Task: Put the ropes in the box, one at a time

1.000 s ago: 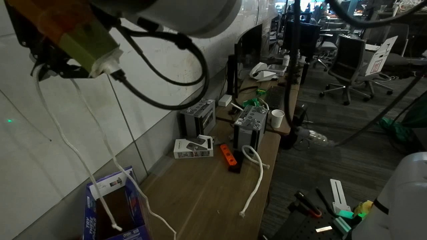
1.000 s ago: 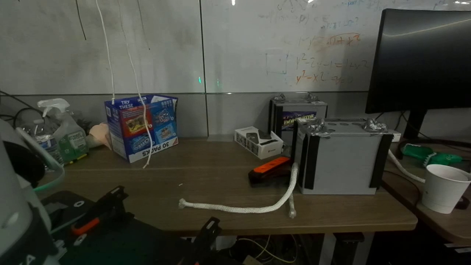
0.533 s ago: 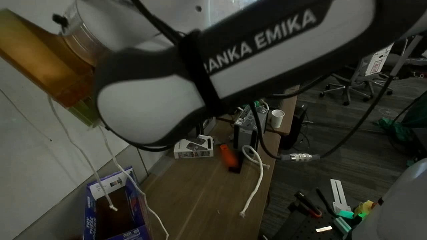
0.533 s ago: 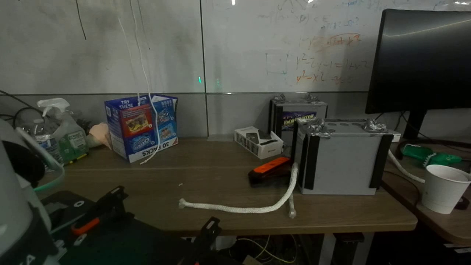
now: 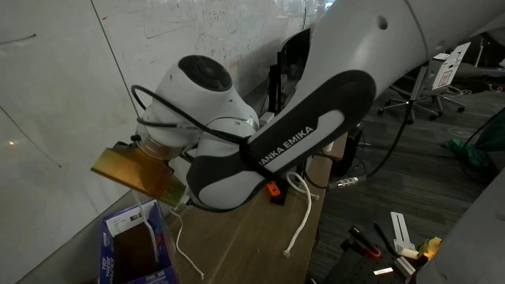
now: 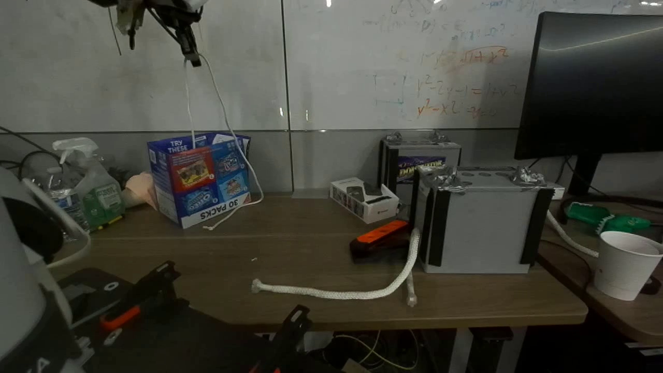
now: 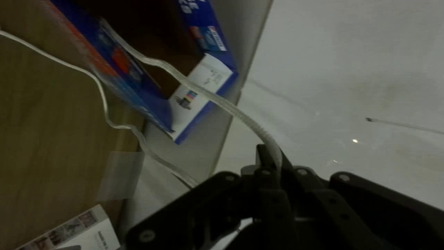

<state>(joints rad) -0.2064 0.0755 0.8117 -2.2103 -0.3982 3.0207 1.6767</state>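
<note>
One over-deep descent of the arm [image 5: 292, 138] is judged the largest hazard: too little clearance would let it strike the box [image 5: 105, 256] or the table [image 5: 236, 236]. Taking 12 o'clock as the top of each picture, the arm extends in an exterior view from 2 o'clock and folds toward 8 o'clock, hiding its fingertips there. The box stands open and upright on the table, between 7 and 8 o'clock; cord snagged on its rim could drag or tip it. In an exterior view the gripper [image 6: 193, 61] points to about 5 o'clock, clear above the rim, its tips pressed together on the held rope [image 6: 222, 106] partway along its length. One leg drops at 6 o'clock into the box; the other falls at 5 o'clock, outside. Release in this position risks the outer leg's weight drawing the held rope back over the rim. The second rope [image 6: 331, 295] lies on the table at 6 o'clock, well apart, for separate handling. The outer end [image 6: 209, 228] rests on the table in front of the box; unless raised over the rim, it probably finishes outside.
</note>
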